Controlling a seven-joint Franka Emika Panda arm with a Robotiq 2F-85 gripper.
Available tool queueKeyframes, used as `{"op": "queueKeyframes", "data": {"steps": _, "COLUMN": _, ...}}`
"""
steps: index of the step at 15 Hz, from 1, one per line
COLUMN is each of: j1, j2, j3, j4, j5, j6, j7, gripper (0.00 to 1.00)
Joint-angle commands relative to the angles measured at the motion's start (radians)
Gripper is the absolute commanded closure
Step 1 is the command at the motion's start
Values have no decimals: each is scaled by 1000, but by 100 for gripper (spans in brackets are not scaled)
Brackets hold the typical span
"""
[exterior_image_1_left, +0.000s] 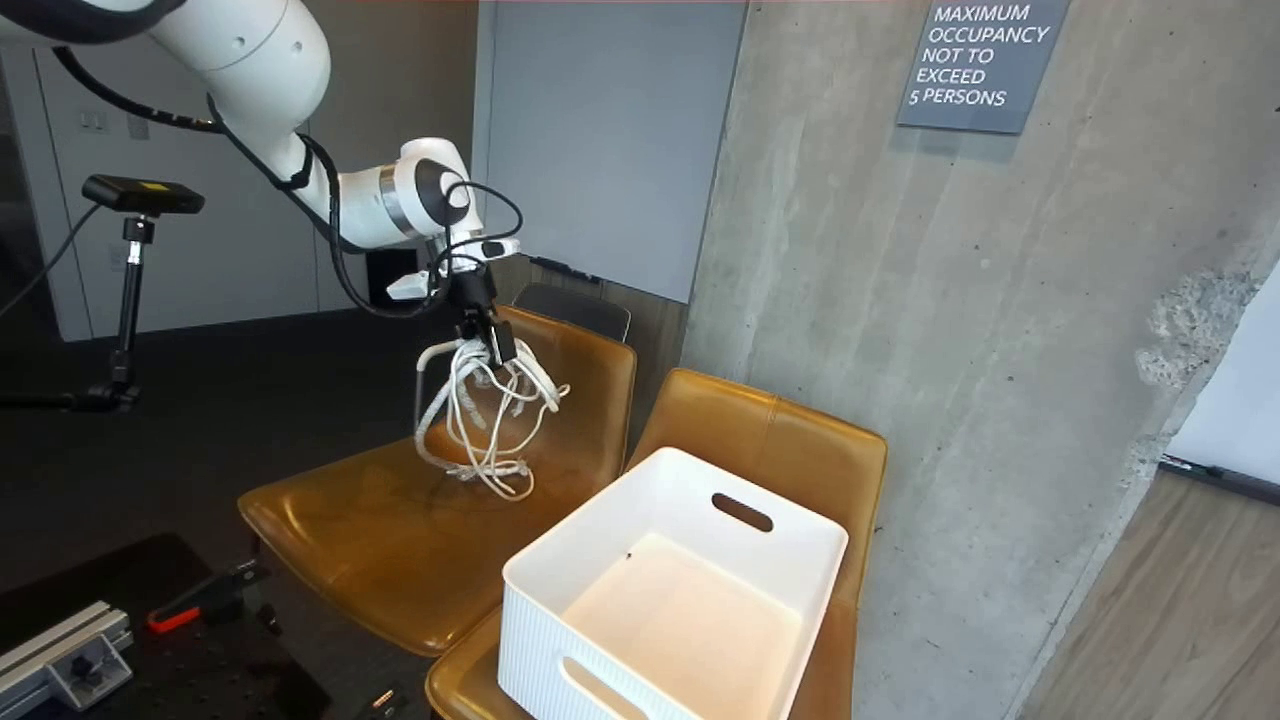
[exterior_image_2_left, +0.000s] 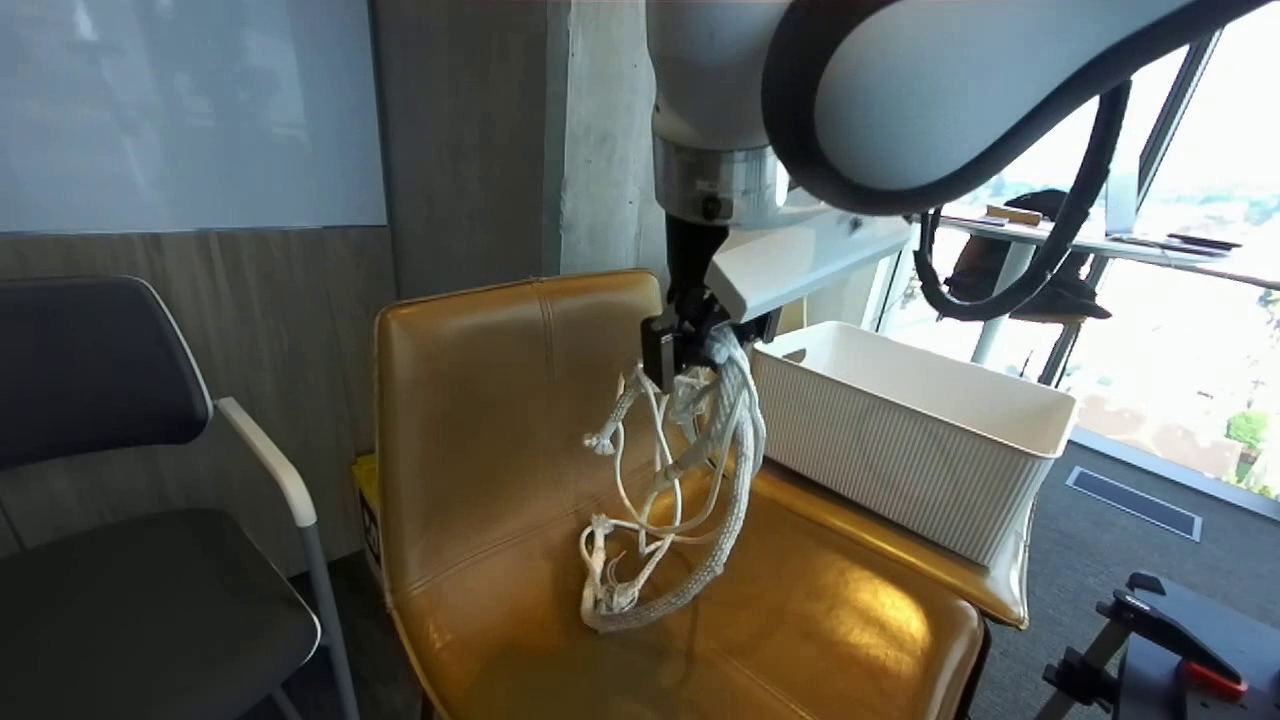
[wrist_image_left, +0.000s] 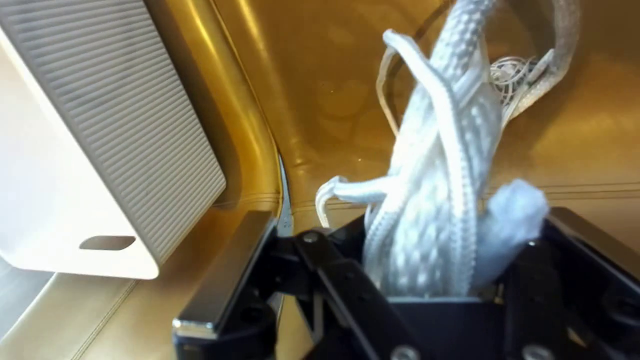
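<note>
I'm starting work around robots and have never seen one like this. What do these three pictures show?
This is a robot arm; the black jaws at its end do the grasping. Two pictures are taken from different places outside it; the close-up is taken from the arm itself, looking past the jaws. The jaws hold a tangle of white rope, which hangs over a tan chair; I can't tell whether they touch. Next to that, a white bin sits on a second chair.
</note>
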Motion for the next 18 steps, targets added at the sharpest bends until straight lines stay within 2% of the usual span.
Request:
{"op": "queueKeyframes", "data": {"steps": 1, "j1": -23, "j2": -160, "j3": 21, "j4": -34, "j5": -71, "j6": -105, "j7": -46, "gripper": 100}}
{"op": "queueKeyframes", "data": {"steps": 10, "j1": -112, "j2": -350, "j3": 85, "j4": 51, "j5": -180, "j6": -286, "j7": -164, "gripper": 100}}
{"op": "queueKeyframes", "data": {"steps": 18, "j1": -249, "j2": -383, "j3": 82, "j4": 139, "j5": -198, "j6": -311, "j7": -312, "gripper": 100}}
